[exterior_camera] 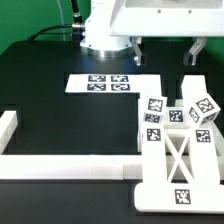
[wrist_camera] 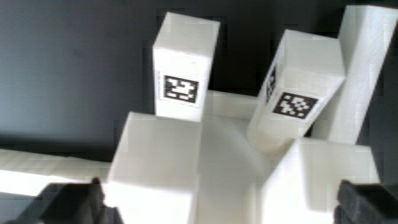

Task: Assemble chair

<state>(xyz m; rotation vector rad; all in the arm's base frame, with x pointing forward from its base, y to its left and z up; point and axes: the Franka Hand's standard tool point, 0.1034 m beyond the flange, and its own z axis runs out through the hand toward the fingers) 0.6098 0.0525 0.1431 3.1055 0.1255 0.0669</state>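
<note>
The chair (exterior_camera: 178, 155), partly joined, stands at the exterior view's right: a white plate with an X-shaped brace, and chunky tagged bars (exterior_camera: 153, 108) (exterior_camera: 203, 108) rising from it. My gripper (exterior_camera: 166, 50) hangs above and behind it, open wide, with nothing between its fingers. In the wrist view two white tagged bars (wrist_camera: 183, 80) (wrist_camera: 302, 95) of the chair fill the middle, and the dark fingertips (wrist_camera: 71, 205) show at both lower corners. My gripper (wrist_camera: 217, 208) touches none of the parts.
The marker board (exterior_camera: 105, 83) lies flat on the black table behind the chair. Long white border rails (exterior_camera: 60, 166) run along the front and the exterior view's left (exterior_camera: 6, 128). The arm's white base (exterior_camera: 105, 35) stands at the back.
</note>
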